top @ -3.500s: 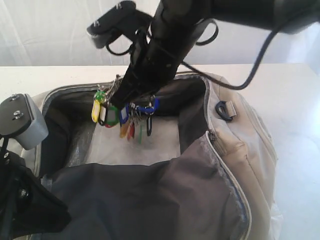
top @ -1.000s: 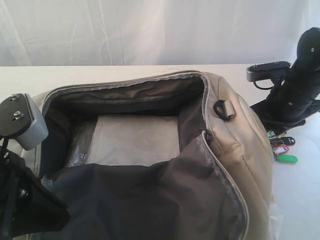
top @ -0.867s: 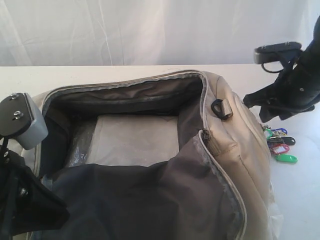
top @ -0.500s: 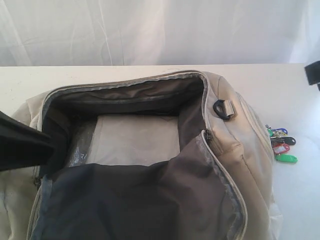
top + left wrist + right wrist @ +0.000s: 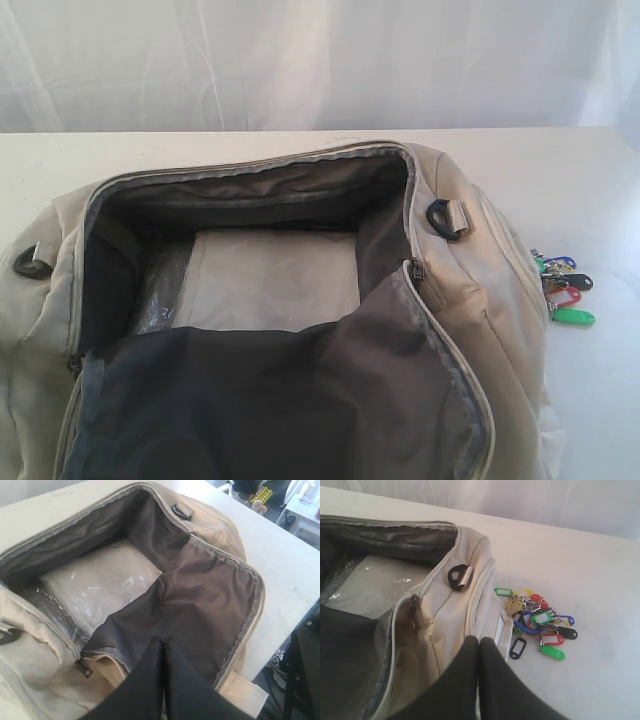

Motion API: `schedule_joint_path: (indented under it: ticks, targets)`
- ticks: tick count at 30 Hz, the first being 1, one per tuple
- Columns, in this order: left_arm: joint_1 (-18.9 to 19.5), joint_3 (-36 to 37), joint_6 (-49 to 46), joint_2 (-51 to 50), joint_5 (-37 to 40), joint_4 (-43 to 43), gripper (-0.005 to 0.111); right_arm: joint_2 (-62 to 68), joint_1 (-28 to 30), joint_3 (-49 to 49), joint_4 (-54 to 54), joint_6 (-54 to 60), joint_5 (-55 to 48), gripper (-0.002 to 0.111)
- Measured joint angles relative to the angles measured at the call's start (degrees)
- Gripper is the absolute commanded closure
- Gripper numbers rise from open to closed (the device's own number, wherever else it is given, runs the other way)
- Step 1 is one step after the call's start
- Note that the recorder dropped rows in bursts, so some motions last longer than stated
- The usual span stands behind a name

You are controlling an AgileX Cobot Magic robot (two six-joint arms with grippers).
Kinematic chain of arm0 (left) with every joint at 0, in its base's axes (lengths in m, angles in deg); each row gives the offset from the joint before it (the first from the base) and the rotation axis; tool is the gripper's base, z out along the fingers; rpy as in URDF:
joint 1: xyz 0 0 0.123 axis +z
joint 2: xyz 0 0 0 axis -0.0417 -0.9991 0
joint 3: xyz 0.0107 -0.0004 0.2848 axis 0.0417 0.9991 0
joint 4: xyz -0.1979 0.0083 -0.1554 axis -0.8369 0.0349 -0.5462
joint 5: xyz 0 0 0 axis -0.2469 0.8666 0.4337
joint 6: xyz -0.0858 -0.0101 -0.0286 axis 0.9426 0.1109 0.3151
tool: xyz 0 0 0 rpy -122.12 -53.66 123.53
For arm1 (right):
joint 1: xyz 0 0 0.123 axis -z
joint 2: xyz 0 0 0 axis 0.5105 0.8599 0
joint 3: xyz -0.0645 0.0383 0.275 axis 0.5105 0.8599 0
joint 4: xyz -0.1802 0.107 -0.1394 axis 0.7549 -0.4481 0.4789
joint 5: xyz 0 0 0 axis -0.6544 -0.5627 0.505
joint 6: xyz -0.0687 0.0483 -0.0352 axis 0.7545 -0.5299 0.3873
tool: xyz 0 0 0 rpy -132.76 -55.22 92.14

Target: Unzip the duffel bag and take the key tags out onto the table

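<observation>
The beige duffel bag lies unzipped on the white table, its dark lining folded forward and a plastic-wrapped pale pad showing inside. The key tags lie in a bunch on the table just right of the bag, also in the right wrist view as key tags. My right gripper is shut and empty, held above the bag's end, apart from the tags. Over the bag's dark flap, my left gripper is shut and empty. Neither gripper shows in the exterior view.
A white curtain hangs behind the table. Black strap rings sit on the bag's ends. Past the table's edge in the left wrist view stand dark equipment and a yellow-black object.
The right arm carried the key tags out of the bag, laid them on the table to its right and withdrew from the exterior view. The left arm has also left that view.
</observation>
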Motion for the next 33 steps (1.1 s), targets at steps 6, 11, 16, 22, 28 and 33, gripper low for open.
schedule_joint_path:
  ticks: [6, 11, 16, 22, 28, 33]
  targets:
    - [0.00, 0.00, 0.90, 3.33, 1.20, 4.52, 0.107, -2.82, 0.00, 1.02, -0.15, 0.00, 0.50, 0.108]
    - [0.00, 0.00, 1.14, 3.33, 2.24, 4.92, 0.107, -2.85, 0.00, 1.26, -0.78, 0.00, 0.56, 0.108]
    - [0.00, 0.00, 1.14, 3.33, 2.24, 4.92, 0.107, -2.85, 0.00, 1.29, -0.90, 0.00, 0.56, 0.108]
    - [0.00, 0.00, 1.14, 3.33, 2.29, 4.92, 0.107, -2.85, 0.00, 1.29, -1.01, 0.00, 0.56, 0.108]
    - [0.00, 0.00, 1.14, 3.33, 2.29, 4.92, 0.107, -2.85, 0.00, 1.29, -1.01, 0.00, 0.56, 0.108]
    - [0.40, 0.00, 1.14, 3.46, 2.38, 4.92, 0.107, -2.85, 0.00, 1.29, -1.01, 0.00, 0.56, 0.108]
